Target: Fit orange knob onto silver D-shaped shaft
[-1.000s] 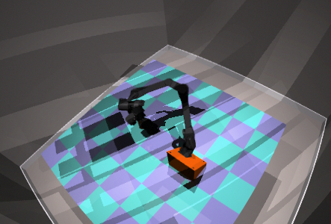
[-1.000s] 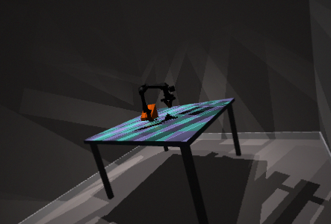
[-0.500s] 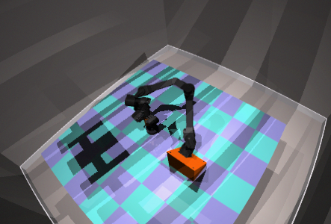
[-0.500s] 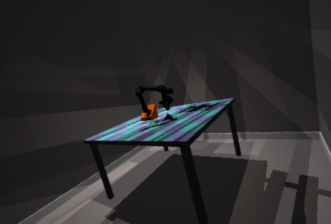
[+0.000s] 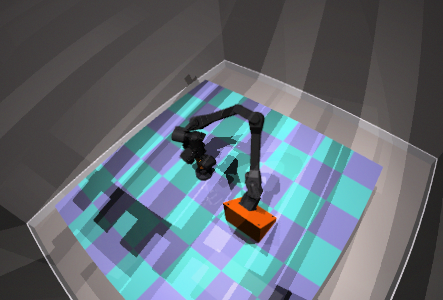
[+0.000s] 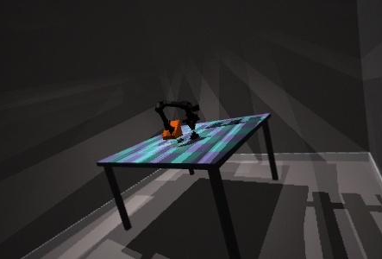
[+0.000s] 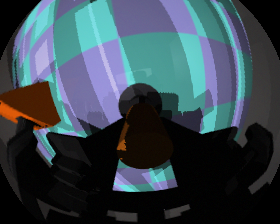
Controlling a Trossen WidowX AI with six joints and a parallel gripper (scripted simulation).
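The orange knob [image 7: 146, 142] is clasped between the fingers of my gripper [image 5: 199, 161] [image 7: 141, 120], and only a small orange patch of it shows in the top view. The dark round pedestal [image 5: 204, 176] [image 6: 194, 136] [image 7: 127, 97] stands on the table just below the gripper. In the wrist view it lies straight beyond the knob's narrow end, which overlaps it. In the exterior view the gripper is just above the pedestal, and a small gap seems to show. The silver shaft, its flat side and the knob's hole cannot be made out.
The arm's orange base block [image 5: 253, 216] [image 6: 173, 129] [image 7: 31, 102] is at the front right in the top view. The checkered table top [image 5: 326, 250] [image 6: 156, 157] bears dark shadows and bright streaks.
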